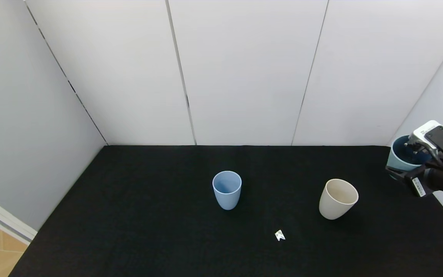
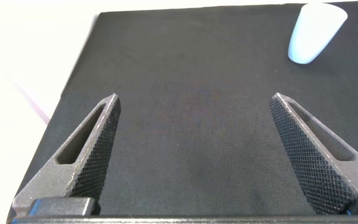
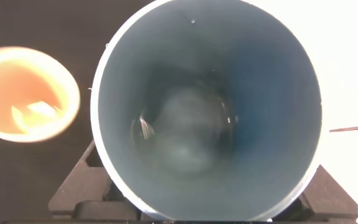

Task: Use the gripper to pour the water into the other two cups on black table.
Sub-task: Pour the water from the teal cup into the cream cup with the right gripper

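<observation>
The right gripper, fingers grasping the teal cup at frame right, could slosh water short of the beige cup.

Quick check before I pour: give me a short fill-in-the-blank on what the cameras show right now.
1. The right end effector holds the ___ cup.
2. The cup nearest it on the black table is the ___ one.
3. The light blue cup stands ___.
4. The left end effector is ___.

Missing words: teal; cream; upright; open
</observation>
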